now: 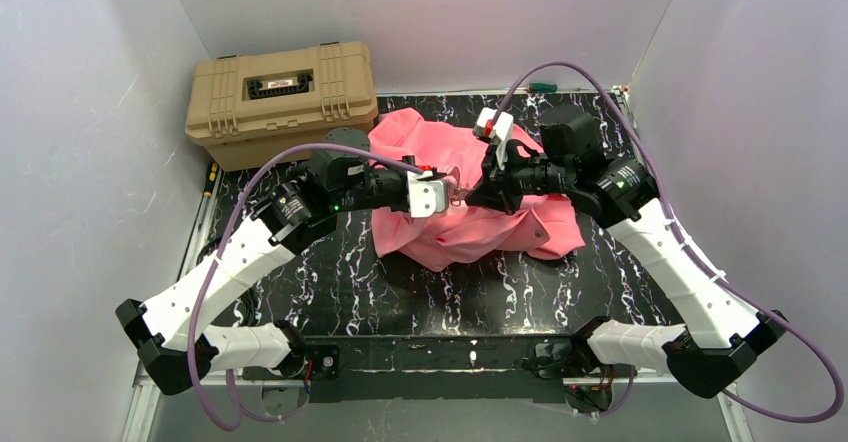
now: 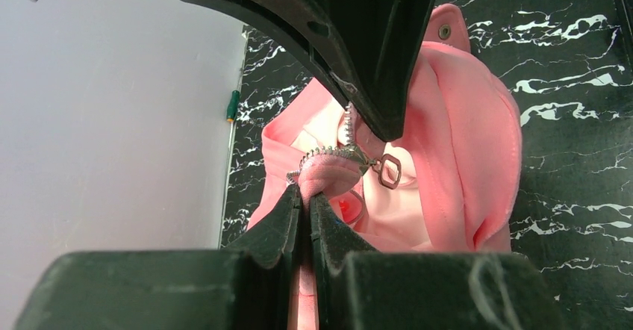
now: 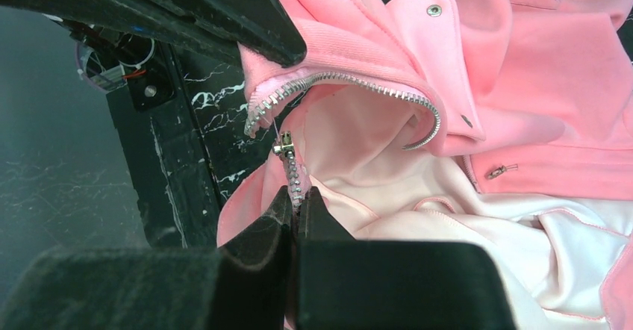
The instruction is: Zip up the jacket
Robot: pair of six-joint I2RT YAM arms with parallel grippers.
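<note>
The salmon-pink jacket lies crumpled at mid-table, its front open and the pale lining showing. My left gripper is shut on a fold of the jacket's front edge, just below the zipper slider and its ring pull. My right gripper faces it from the right. In the right wrist view the right gripper is shut on the other zipper edge, pinching the row of metal teeth below its end pin. The two grippers almost touch above the jacket.
A tan hard case stands at the back left, close to the jacket's hood. A green-handled tool lies at the back edge. White walls close in the table on the left, back and right.
</note>
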